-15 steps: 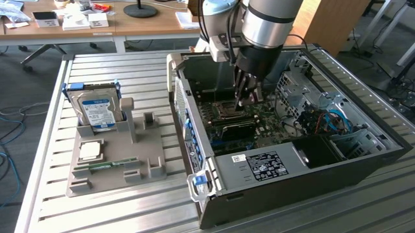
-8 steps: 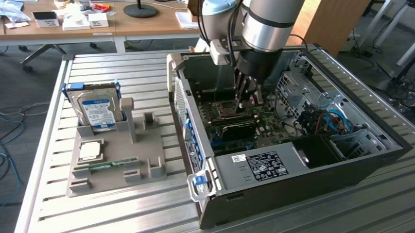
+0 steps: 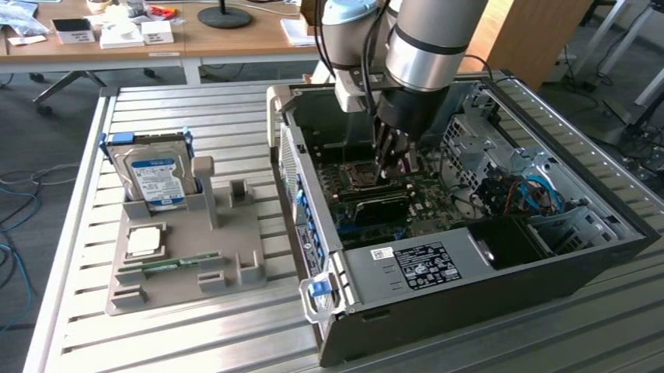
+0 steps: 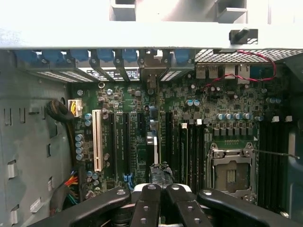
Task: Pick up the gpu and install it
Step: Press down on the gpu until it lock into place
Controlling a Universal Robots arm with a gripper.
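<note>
Robot gripper (image 3: 393, 167) (image 4: 161, 189) reaches down into open PC case (image 3: 581, 256), fingers together. Gpu (image 3: 375, 204) sits on motherboard (image 4: 213, 104) just below fingers; can't tell if touching.

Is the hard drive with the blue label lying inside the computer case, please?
No, the hard drive stands upright in the grey holder on the table, on the exterior view's left of the computer case.

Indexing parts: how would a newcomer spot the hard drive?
A grey holder sits to the exterior view's left of the open computer case. The hard drive stands upright at its far end, the only silver box with a blue label.
</note>
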